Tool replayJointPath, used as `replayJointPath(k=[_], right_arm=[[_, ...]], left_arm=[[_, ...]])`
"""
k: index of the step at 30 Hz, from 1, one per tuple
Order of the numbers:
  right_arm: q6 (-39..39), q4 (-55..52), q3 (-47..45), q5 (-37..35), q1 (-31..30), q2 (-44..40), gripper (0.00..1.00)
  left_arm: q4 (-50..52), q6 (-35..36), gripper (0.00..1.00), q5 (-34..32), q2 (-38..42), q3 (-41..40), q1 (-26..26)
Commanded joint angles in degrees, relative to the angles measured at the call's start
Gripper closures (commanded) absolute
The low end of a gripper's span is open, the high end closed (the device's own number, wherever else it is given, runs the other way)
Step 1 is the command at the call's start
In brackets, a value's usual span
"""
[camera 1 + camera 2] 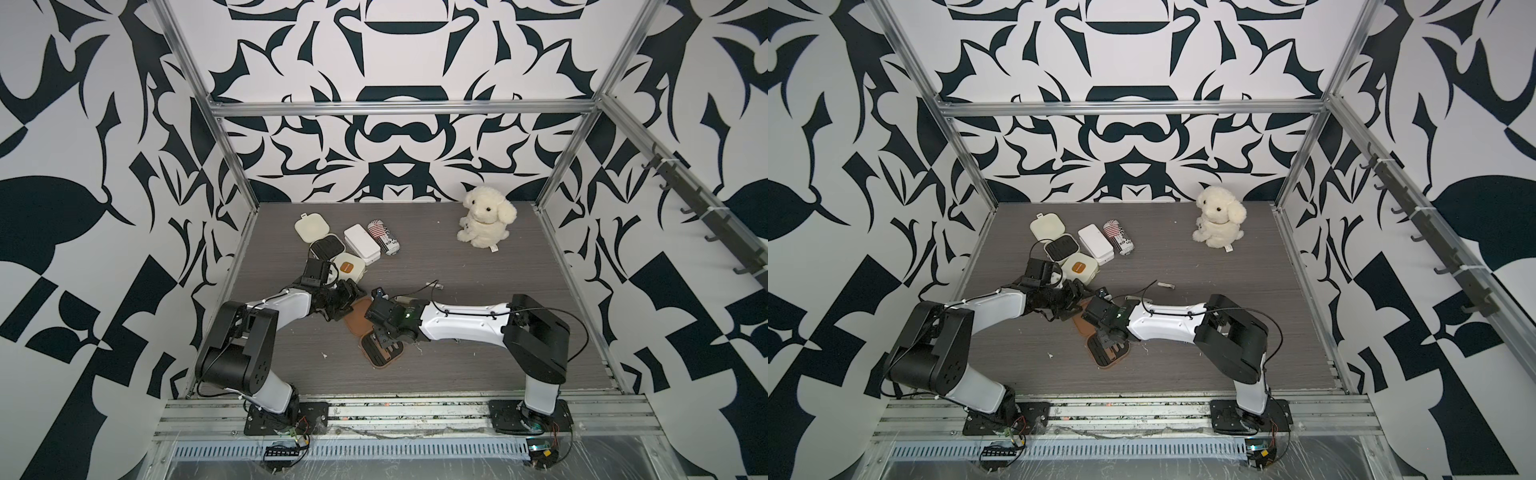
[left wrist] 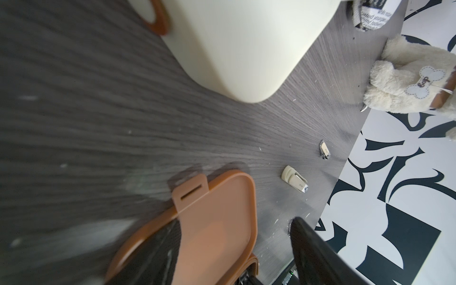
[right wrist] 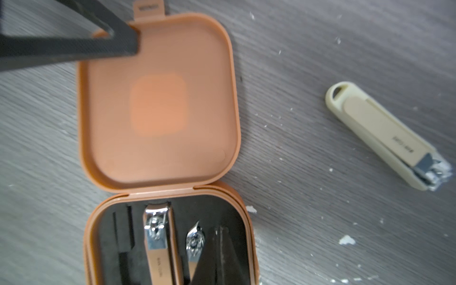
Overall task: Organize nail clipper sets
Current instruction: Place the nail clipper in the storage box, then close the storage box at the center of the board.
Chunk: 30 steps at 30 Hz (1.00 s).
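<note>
Left gripper [image 1: 343,299], spread unclear, has a finger at the lid corner of the open tan case [image 3: 158,111] mid-table. Right gripper [image 3: 218,249], pressed shut, sits in its tray. Pulling up could snag a clipper [image 3: 158,237] or drag the case.

Beyond the tan-brown case [image 1: 384,355] the table [image 1: 457,266] is bare up to the plush dog [image 1: 486,218] (bar two loose clippers [image 2: 294,182]), while cream cases [image 1: 348,268], white box [image 1: 361,243] and striped can [image 1: 383,237] crowd the far left.
</note>
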<state>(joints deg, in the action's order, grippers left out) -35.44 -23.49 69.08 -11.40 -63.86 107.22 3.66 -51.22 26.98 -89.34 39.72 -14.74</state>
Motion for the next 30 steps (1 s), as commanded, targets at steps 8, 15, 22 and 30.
replayJointPath(k=[8,15,22,30], right_arm=[[-1.65,0.73,-2.08,1.76,0.22,-0.74,0.95],[-0.36,-1.74,1.46,0.92,0.27,-4.52,0.9],[-1.51,-2.97,-0.39,-0.98,0.2,-10.17,0.74],[-8.23,0.37,-12.63,-0.21,-2.76,-18.47,0.65]], left_arm=[[3.68,0.6,0.25,-2.58,-1.9,-0.69,0.06],[10.7,2.93,0.19,-2.07,3.53,5.41,0.11],[18.81,7.86,0.09,-2.43,8.59,10.6,1.38],[8.49,6.72,0.06,9.3,6.67,1.77,10.23]])
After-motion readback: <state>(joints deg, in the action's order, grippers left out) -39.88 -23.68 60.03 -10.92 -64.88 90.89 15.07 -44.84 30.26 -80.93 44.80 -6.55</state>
